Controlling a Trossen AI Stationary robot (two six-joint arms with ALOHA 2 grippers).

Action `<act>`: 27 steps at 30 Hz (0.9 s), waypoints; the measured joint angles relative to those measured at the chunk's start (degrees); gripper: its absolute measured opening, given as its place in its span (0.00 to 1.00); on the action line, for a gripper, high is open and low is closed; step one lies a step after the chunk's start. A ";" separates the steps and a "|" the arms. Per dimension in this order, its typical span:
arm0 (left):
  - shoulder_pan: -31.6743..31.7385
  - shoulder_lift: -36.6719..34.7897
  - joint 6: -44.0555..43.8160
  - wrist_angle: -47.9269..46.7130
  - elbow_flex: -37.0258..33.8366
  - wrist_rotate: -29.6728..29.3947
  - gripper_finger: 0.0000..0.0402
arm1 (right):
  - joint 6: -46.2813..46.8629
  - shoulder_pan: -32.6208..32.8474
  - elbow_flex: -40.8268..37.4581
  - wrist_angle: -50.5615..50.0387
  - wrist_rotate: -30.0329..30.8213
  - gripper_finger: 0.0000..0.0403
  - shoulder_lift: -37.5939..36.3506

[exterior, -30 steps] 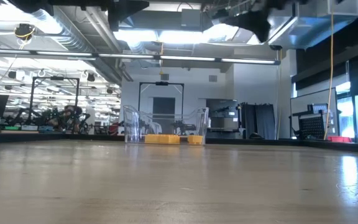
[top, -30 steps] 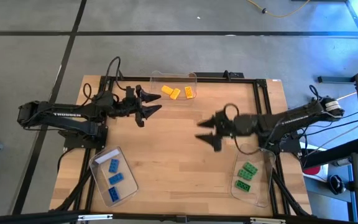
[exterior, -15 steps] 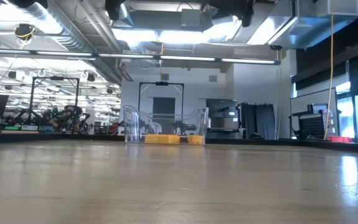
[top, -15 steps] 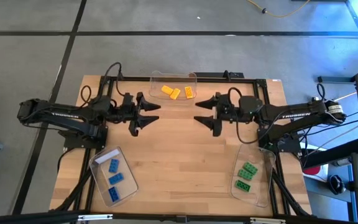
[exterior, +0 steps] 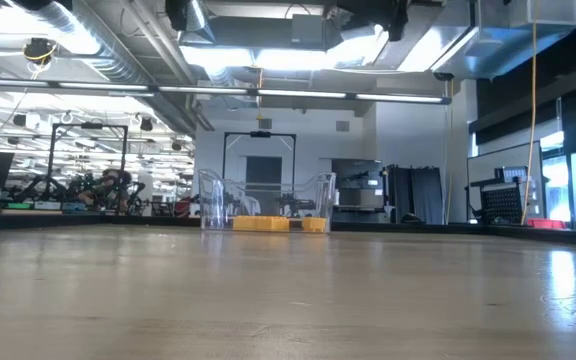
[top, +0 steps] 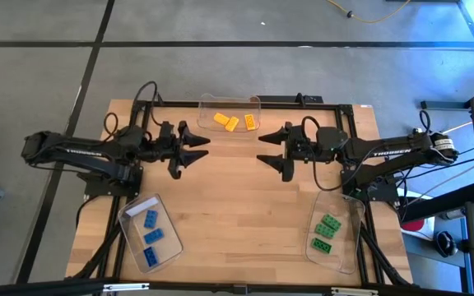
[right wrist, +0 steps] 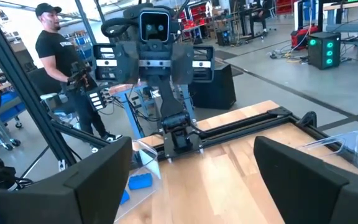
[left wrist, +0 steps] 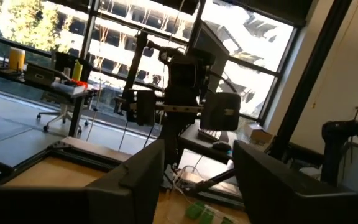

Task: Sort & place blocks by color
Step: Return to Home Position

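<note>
Left claw (top: 197, 150): dark, two-finger, fingers spread, empty; held above the pale wooden desk (top: 237, 205), its arm reaching in level from the left side.
Right claw (top: 266, 148): dark, two-finger, fingers spread, empty; arm reaching in from the right side, facing the left claw across mid-desk, apart from it.
Yellow-orange studded plastic bricks (top: 235, 122), three: in the clear plastic tray at the far edge (top: 206, 102), in a row, long axes at differing slants.
Blue studded plastic bricks (top: 151, 236), three: in the near-left clear tray (top: 128, 210), in a column, slanted.
Green studded plastic bricks (top: 325, 233), three: in the near-right clear tray (top: 350, 256), in a column, long axes roughly parallel, lying across the tray.
</note>
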 joint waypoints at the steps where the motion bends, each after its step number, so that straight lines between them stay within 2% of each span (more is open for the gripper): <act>1: 0.08 -1.12 0.47 -1.83 0.00 -0.02 0.44 | -0.01 0.00 0.00 -0.01 0.00 0.84 0.00; 3: 0.53 -3.94 1.04 -6.94 0.00 -0.15 0.34 | -0.01 0.00 0.00 0.00 0.00 0.84 0.00; 7: 1.93 -9.98 1.67 -15.21 -0.02 -0.42 0.07 | -0.01 0.00 0.00 0.00 0.07 0.84 0.00; 8: 2.12 -11.54 2.41 -17.29 -0.02 -0.43 0.04 | -0.01 0.00 0.00 0.02 0.13 0.84 0.00; 14: 2.18 -20.11 5.57 -24.43 -0.17 -2.14 0.00 | -0.01 0.00 0.00 0.00 0.13 0.84 0.00; 18: 2.18 -25.43 4.81 -23.91 -4.54 -2.16 0.00 | 0.20 0.00 0.00 0.00 0.13 0.84 0.00; 27: 2.12 -36.55 -1.98 -12.68 -20.37 -2.59 0.00 | 0.27 0.00 0.00 0.00 0.14 0.84 0.00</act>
